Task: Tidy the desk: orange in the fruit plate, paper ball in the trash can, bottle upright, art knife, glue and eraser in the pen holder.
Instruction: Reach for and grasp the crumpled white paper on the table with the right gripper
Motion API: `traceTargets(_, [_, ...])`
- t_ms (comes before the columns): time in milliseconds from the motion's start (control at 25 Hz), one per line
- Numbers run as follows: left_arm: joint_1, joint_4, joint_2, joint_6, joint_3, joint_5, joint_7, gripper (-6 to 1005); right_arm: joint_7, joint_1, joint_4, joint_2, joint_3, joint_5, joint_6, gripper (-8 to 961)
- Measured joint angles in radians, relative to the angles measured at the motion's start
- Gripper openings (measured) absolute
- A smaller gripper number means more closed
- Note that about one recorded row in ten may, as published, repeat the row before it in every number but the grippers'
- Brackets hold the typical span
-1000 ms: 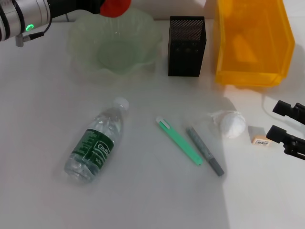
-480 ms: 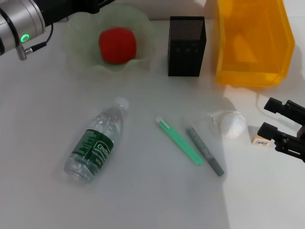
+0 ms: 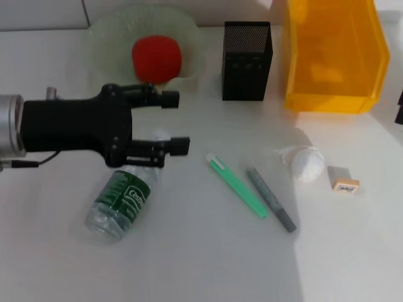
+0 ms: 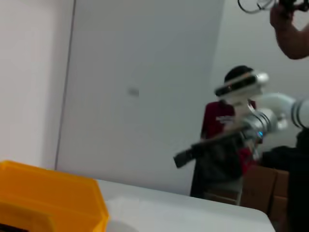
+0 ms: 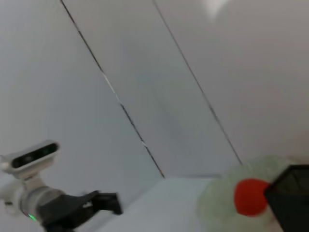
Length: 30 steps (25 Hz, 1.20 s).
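Note:
The orange (image 3: 156, 58) lies in the pale-green fruit plate (image 3: 101, 30) at the back left; both also show in the right wrist view as the orange (image 5: 250, 197) and the plate (image 5: 212, 205). My left gripper (image 3: 178, 121) is open and hovers over the cap end of the bottle (image 3: 121, 196), which lies on its side. The green art knife (image 3: 237, 185) and grey glue stick (image 3: 271, 199) lie mid-table. Right of them are the paper ball (image 3: 307, 163) and the eraser (image 3: 344, 180). The pen holder (image 3: 247, 60) and trash can (image 3: 330, 56) stand at the back. My right gripper (image 4: 186, 155) shows far off in the left wrist view.
The pen holder stands between the fruit plate and the trash can along the table's far edge. White tabletop (image 3: 208, 264) stretches in front of the bottle and the art knife. A dark sliver of the right arm (image 3: 399, 107) sits at the right edge.
My left arm has swung from the fruit plate down over the bottle, leaving the orange in the plate. My right gripper has pulled back from beside the eraser, out past the right edge.

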Motion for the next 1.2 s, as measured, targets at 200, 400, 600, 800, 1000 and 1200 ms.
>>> traceTargets(200, [0.014,0.002,-0.002,0.027,-0.005,0.017,0.000,825,0.324,0.047,-0.399,-0.009,-0.148,-0.062,-0.054,789])
traceTargets(400, [0.054,0.002,-0.009,0.038,-0.007,0.026,-0.006,825,0.560,0.159,-0.663,-0.009,-0.424,-0.295,-0.019,789])
traceTargets(600, [0.063,0.002,-0.010,0.039,-0.007,0.036,-0.008,825,0.564,0.304,-0.485,0.030,-0.626,-0.601,0.133,789])
traceTargets(800, [0.072,0.000,-0.010,0.036,-0.007,0.038,-0.007,825,0.533,0.389,-0.195,0.048,-0.714,-0.687,0.301,789])
traceTargets(1000, [0.074,-0.011,-0.012,0.031,-0.007,0.038,-0.002,826,0.531,0.404,-0.064,0.060,-0.803,-0.691,0.414,789])
traceTargets(1200, [0.074,-0.011,-0.015,0.029,-0.007,0.038,-0.001,826,0.531,0.414,0.014,0.064,-0.849,-0.691,0.478,788])
